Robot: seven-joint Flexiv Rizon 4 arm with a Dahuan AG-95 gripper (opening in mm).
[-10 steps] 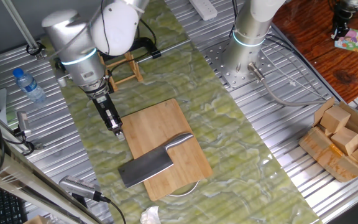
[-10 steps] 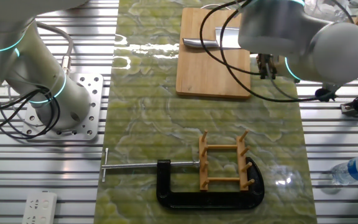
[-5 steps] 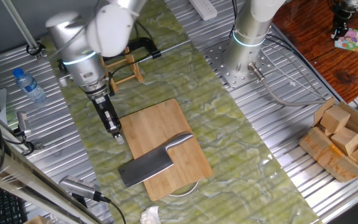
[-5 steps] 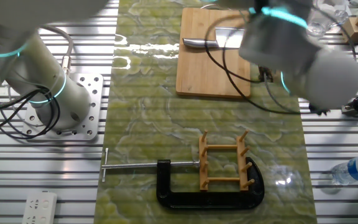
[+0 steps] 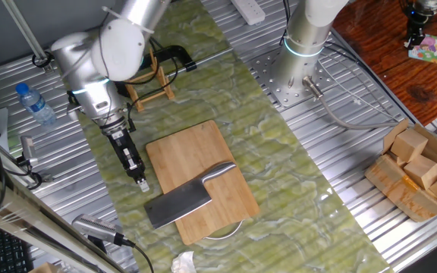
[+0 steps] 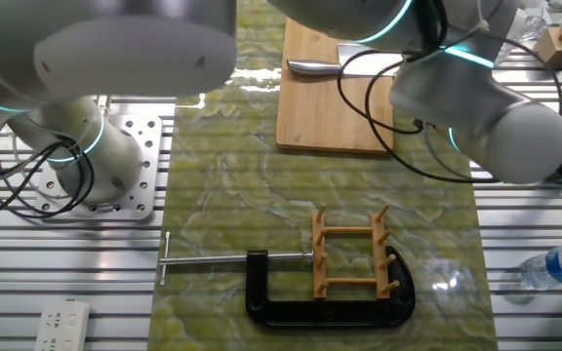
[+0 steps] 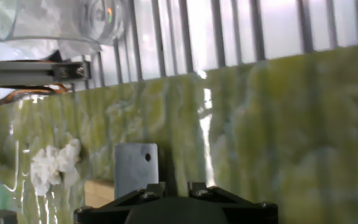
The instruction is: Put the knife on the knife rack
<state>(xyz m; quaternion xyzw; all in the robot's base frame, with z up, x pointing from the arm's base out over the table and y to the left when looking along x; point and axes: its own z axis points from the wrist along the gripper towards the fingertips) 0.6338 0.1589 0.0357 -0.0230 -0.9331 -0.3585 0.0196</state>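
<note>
The knife (image 5: 187,199) lies flat on the bamboo cutting board (image 5: 192,152), with its grey blade at the near left corner and its silver handle pointing to the board's right edge. My gripper (image 5: 140,182) hangs just left of the board, close to the blade's end; its fingers look shut and empty. In the hand view the gripper (image 7: 173,190) looks down at the blade's end with its hole (image 7: 136,170). The knife rack (image 5: 155,82) stands at the back, partly behind my arm. In the other fixed view the rack (image 6: 352,255) sits inside a black clamp (image 6: 291,310), and my arm hides the gripper.
A water bottle (image 5: 35,103) lies at the left on the metal table. A second arm's base (image 5: 298,64) stands at the back right. A box of wooden blocks (image 5: 419,171) is at the right. White crumpled tissue (image 5: 182,262) lies near the front edge.
My arm has swung and the gripper has moved forward along the board's left edge, closer to the blade's end. The knife and the rack have not moved.
</note>
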